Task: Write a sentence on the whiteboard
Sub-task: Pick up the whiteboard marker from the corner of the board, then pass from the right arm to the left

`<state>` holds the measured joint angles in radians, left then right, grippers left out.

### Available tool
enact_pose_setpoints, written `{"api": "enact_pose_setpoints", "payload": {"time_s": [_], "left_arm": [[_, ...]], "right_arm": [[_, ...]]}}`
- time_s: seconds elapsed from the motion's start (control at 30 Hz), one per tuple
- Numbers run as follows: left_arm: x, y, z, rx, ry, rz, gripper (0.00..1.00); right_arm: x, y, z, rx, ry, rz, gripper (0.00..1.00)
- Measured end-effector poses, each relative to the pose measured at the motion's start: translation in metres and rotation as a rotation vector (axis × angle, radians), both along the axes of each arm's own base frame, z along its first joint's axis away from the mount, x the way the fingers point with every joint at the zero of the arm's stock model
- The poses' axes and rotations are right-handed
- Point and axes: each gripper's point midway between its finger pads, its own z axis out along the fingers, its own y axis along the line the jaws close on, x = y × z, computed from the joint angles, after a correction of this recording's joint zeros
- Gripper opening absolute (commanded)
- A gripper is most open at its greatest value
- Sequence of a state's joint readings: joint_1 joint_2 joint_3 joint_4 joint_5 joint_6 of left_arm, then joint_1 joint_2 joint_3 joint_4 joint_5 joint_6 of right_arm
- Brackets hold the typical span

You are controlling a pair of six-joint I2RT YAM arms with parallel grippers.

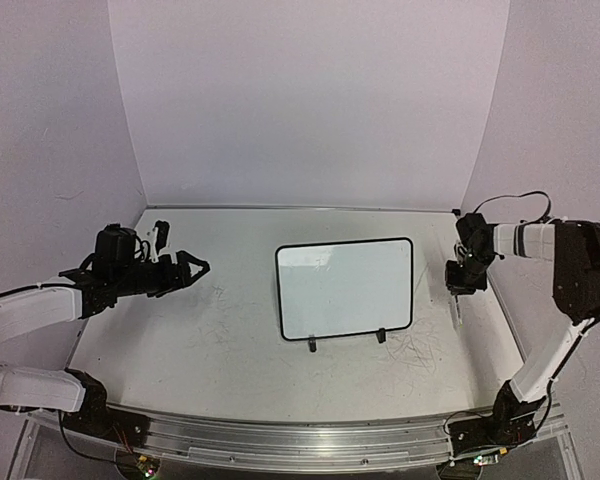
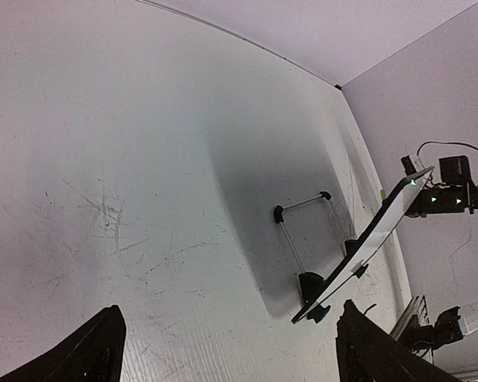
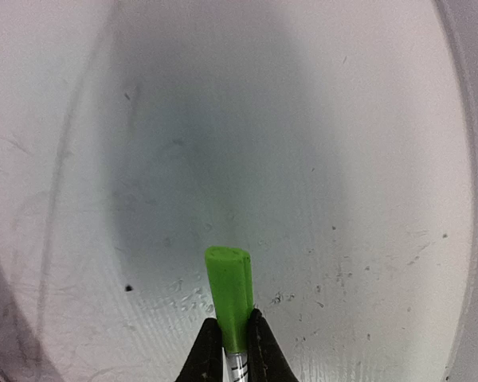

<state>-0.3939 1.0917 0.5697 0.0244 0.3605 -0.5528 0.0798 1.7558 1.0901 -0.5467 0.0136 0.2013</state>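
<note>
The whiteboard (image 1: 345,287) stands propped on two black feet in the middle of the table, its white face blank; no green lettering shows on it. In the left wrist view it (image 2: 372,240) appears edge-on, with its wire stand behind. My right gripper (image 1: 461,283) is to the right of the board, low over the table, and is shut on a marker with a green cap (image 3: 231,298); the marker's white body (image 1: 457,308) shows below the gripper. My left gripper (image 1: 193,268) is open and empty, held above the table well to the left of the board.
White walls close the table at the back and on both sides. The tabletop (image 1: 210,330) is white and scuffed, with faint scribble marks to the front right of the board (image 1: 420,350). A metal rail (image 1: 280,440) runs along the near edge.
</note>
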Motion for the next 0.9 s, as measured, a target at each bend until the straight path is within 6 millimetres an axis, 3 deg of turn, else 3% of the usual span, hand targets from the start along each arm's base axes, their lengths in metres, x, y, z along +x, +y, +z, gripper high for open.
{"api": "enact_pose_setpoints", "payload": {"time_s": [0.13, 0.23, 0.37, 0.47, 0.53, 0.6, 0.73, 0.8, 0.9], "left_arm": [[-0.003, 0.000, 0.003, -0.019, 0.014, 0.003, 0.92], [-0.006, -0.002, 0.005, -0.043, 0.030, 0.002, 0.91], [-0.010, -0.007, 0.011, -0.084, 0.061, -0.012, 0.90], [-0.014, -0.019, 0.023, -0.115, 0.065, -0.044, 0.89], [-0.020, -0.034, 0.034, -0.133, 0.059, -0.086, 0.87], [-0.029, -0.052, 0.044, -0.149, 0.057, -0.143, 0.84], [-0.054, -0.098, 0.061, -0.162, 0.058, -0.275, 0.80], [-0.069, -0.120, 0.065, -0.165, 0.067, -0.335, 0.77], [-0.088, -0.147, 0.065, -0.164, 0.084, -0.416, 0.71]], "right_arm": [[0.010, 0.015, 0.078, 0.026, -0.225, 0.044, 0.00], [0.004, 0.051, 0.159, 0.074, -0.462, 0.145, 0.00], [-0.034, 0.121, 0.247, 0.211, -0.727, 0.360, 0.01], [-0.077, 0.180, 0.279, 0.341, -0.812, 0.578, 0.00], [-0.100, 0.214, 0.281, 0.400, -0.807, 0.704, 0.00], [-0.120, 0.250, 0.270, 0.436, -0.767, 0.822, 0.00], [-0.148, 0.311, 0.209, 0.432, -0.607, 0.998, 0.00], [-0.159, 0.329, 0.179, 0.414, -0.533, 1.051, 0.00], [-0.169, 0.346, 0.156, 0.410, -0.486, 1.099, 0.00]]}}
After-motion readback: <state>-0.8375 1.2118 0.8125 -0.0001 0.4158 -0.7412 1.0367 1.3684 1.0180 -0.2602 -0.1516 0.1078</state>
